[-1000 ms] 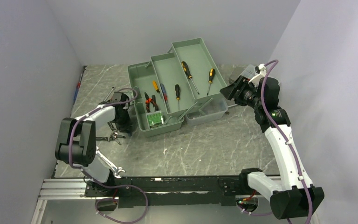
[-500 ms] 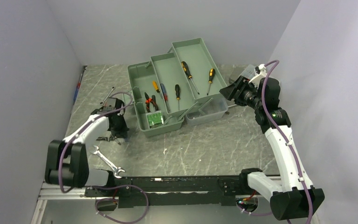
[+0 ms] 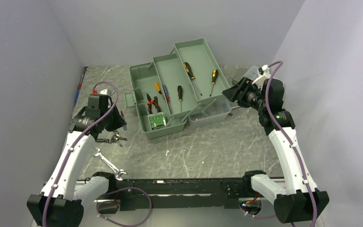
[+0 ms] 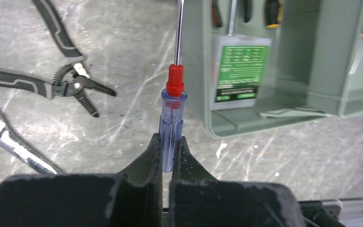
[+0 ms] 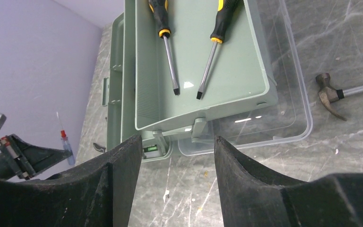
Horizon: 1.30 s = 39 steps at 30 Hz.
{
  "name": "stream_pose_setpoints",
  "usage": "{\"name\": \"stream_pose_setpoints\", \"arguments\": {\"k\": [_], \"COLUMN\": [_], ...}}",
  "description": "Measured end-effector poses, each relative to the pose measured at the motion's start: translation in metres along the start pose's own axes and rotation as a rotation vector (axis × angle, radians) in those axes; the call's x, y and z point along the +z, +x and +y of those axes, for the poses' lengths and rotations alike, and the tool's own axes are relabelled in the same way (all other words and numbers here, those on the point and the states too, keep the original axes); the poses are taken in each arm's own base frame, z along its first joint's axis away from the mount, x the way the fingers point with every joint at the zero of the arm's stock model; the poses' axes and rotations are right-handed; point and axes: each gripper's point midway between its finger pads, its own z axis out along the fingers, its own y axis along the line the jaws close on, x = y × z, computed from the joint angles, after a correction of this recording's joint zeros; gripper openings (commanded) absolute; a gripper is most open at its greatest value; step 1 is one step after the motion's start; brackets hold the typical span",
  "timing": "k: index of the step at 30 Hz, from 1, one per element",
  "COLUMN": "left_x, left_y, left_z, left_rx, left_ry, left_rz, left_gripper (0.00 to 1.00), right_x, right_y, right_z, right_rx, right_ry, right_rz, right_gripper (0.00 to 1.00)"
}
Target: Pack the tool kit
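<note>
Marble tabletop carries sage-green toolbox at centre back, trays fanned open, black-yellow screwdrivers in the top tray. Right tool spread wide, empty, above toolbox's right end. Left tool left of toolbox, clamped on blue-handled screwdriver. Pliers lie on tabletop nearby.

My left gripper pinches a blue-handled screwdriver by its grip, red collar and steel shaft pointing away over the marble table. Pliers and a wrench lie at left; the sage-green toolbox stands at right.
</note>
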Motion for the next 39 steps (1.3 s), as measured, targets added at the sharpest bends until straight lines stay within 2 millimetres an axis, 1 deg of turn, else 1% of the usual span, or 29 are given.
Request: {"name": "stream_pose_setpoints", "arguments": {"k": [2,4,6,8,10,13,18,20,23,25,26,27,28,30,31,33,34,37,39], "left_x": [-0.007,-0.014,-0.017,-0.015,-0.008,0.011,0.056,0.074,0.102,0.118,0.127,0.136,0.144,0.158,0.161,0.168,0.168,0.163,0.156], "left_y": [-0.002,-0.007,-0.014,-0.022,-0.031,-0.042,-0.060,-0.065,-0.068,-0.069,-0.070,-0.071,-0.072,-0.076,-0.077,-0.081,-0.084,-0.090,-0.095], "left_z": [-0.010,-0.024,-0.040,-0.056,-0.073,-0.092,-0.117,-0.123,-0.127,-0.128,-0.128,-0.128,-0.127,-0.126,-0.126,-0.125,-0.124,-0.123,-0.121], "left_rx": [-0.001,-0.004,-0.009,-0.011,-0.019,-0.030,-0.030,-0.028,-0.025,-0.022,-0.018,-0.011,-0.009,0.002,0.010,0.023,0.033,0.055,0.074], "left_ry": [0.050,0.113,0.172,0.220,0.264,0.293,0.284,0.274,0.250,0.235,0.225,0.212,0.198,0.171,0.166,0.145,0.138,0.120,0.109], "left_rz": [-0.009,-0.012,-0.017,-0.017,-0.012,0.011,0.058,0.077,0.110,0.131,0.139,0.148,0.157,0.165,0.165,0.164,0.162,0.150,0.132], "left_gripper": [0.00,0.00,0.00,0.00,0.00,0.00,0.00,0.00,0.01,0.04,0.06,0.13,0.22,0.42,0.51,0.59,0.61,0.69,0.77], "right_x": [0.000,0.000,0.000,0.000,0.000,-0.002,-0.009,-0.011,-0.014,-0.017,-0.019,-0.020,-0.021,-0.023,-0.023,-0.023,-0.023,-0.023,-0.023], "right_y": [0.000,0.000,0.000,0.000,0.000,0.000,0.001,0.001,0.000,-0.001,-0.001,-0.001,-0.001,-0.002,-0.002,-0.002,-0.002,-0.003,-0.003], "right_z": [0.000,0.000,0.000,0.000,0.000,0.000,-0.007,-0.010,-0.013,-0.015,-0.015,-0.015,-0.016,-0.016,-0.016,-0.016,-0.016,-0.017,-0.017], "right_rx": [0.000,0.000,0.000,0.000,0.000,-0.002,-0.002,-0.005,-0.009,-0.012,-0.012,-0.012,-0.013,-0.014,-0.014,-0.014,-0.014,-0.014,-0.014], "right_ry": [0.000,0.001,0.001,0.001,0.001,0.005,0.051,0.070,0.096,0.109,0.114,0.118,0.121,0.127,0.128,0.129,0.130,0.131,0.133], "right_rz": [0.000,0.000,0.000,0.000,-0.001,-0.003,-0.013,-0.016,-0.025,-0.034,-0.036,-0.037,-0.042,-0.048,-0.048,-0.050,-0.050,-0.051,-0.052], "right_gripper": [0.59,0.59,0.59,0.59,0.59,0.60,0.61,0.61,0.61,0.61,0.61,0.61,0.61,0.61,0.61,0.61,0.61,0.61,0.61]}}
